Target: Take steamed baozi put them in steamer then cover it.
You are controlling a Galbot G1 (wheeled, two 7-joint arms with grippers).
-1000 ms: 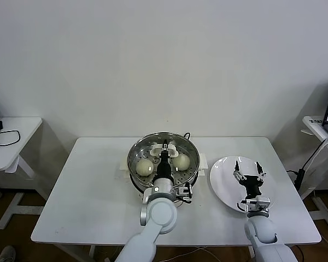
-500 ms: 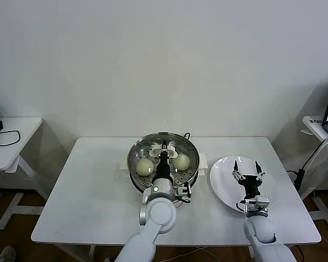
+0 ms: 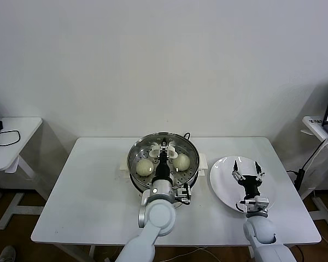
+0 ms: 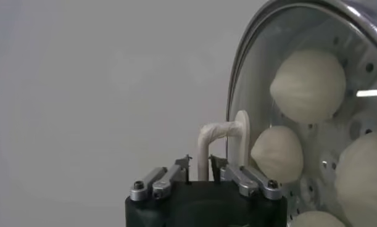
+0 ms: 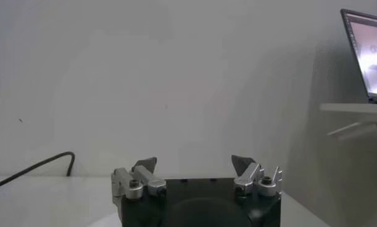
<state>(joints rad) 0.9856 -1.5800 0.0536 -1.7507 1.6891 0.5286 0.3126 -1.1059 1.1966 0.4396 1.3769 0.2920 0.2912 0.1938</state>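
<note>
White handle of the cover (image 4: 220,137) sits between your left gripper (image 4: 200,171) fingers, which have parted since the earlier frame. Under the glass, the baozi (image 3: 145,167) lie in the steamer (image 3: 135,155) on the counter (image 3: 93,191): task looks essentially done. Your right gripper (image 3: 246,168) hangs spread above the bare plate (image 3: 221,183).

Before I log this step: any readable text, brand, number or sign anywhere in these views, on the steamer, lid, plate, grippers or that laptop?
None can be read.
Steamer, its glass lid and lid handle: no label or marking shows.
White plate: plain.
Left gripper and right gripper: no print visible.
Laptop screen at the far side table: lit, but its content is too blurred to read.
</note>
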